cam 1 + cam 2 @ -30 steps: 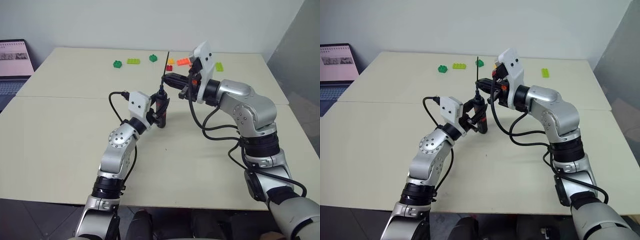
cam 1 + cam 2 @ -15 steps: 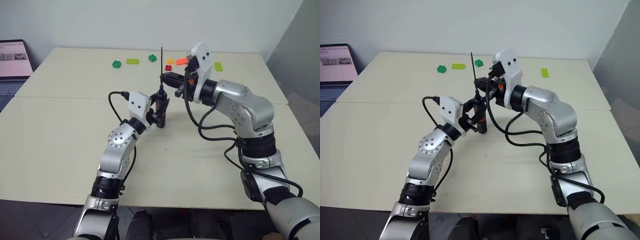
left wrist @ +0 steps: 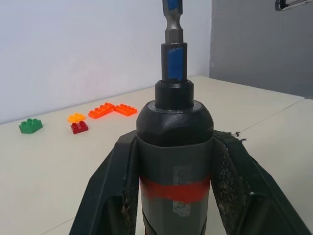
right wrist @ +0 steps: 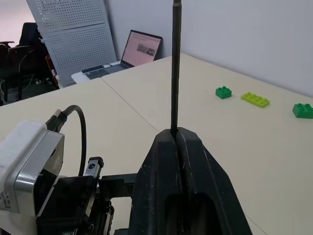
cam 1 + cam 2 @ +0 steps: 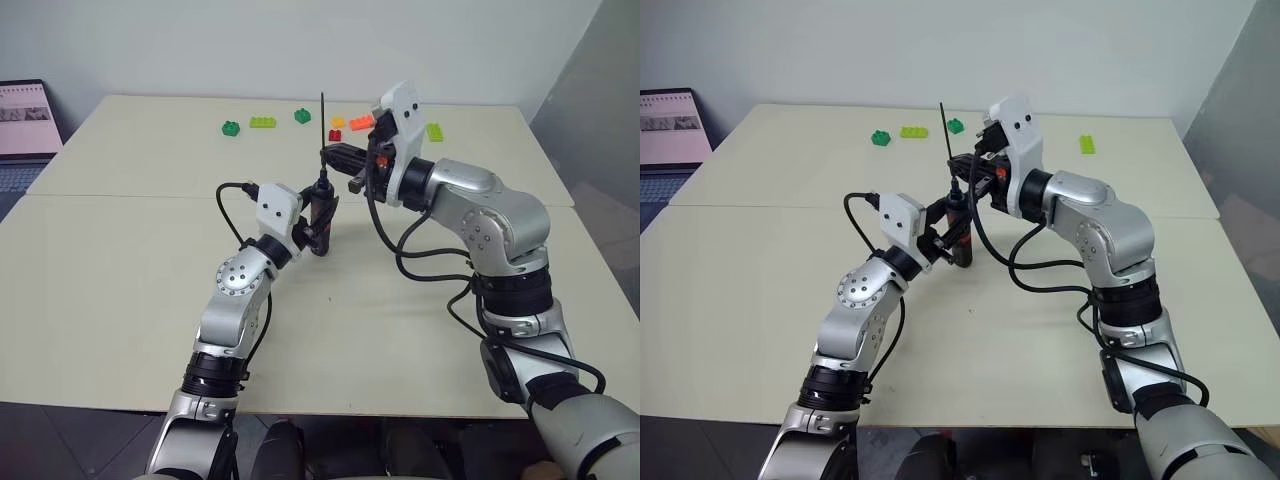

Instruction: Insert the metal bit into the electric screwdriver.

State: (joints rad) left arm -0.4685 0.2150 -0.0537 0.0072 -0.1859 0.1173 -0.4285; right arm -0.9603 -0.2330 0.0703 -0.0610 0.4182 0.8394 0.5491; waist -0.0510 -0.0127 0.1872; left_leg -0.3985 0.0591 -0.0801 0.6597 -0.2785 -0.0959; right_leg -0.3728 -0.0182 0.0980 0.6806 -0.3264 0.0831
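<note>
My left gripper (image 5: 320, 228) is shut on the electric screwdriver (image 5: 322, 207), a black body with a red band, and holds it upright above the table. In the left wrist view its fingers (image 3: 105, 191) clamp the body (image 3: 173, 132) below the blue tip. The metal bit (image 5: 322, 120) stands straight up from that tip. My right gripper (image 5: 329, 156) is shut on the bit just above the screwdriver, reaching in from the right. In the right wrist view the thin rod (image 4: 175, 73) rises from between the shut fingers (image 4: 161, 161). The bit's shank (image 3: 172, 19) meets the blue collar.
Coloured bricks lie along the table's far side: green (image 5: 231, 128), lime (image 5: 264, 122), green (image 5: 303, 116), red (image 5: 335, 135), orange (image 5: 362, 122), lime (image 5: 435, 132). A laptop (image 5: 25, 110) stands at the far left. A seam crosses the table (image 5: 120, 280).
The bit leaned with its top to the right a second ago; it now stands upright in line with the screwdriver. The left gripper has kept still.
</note>
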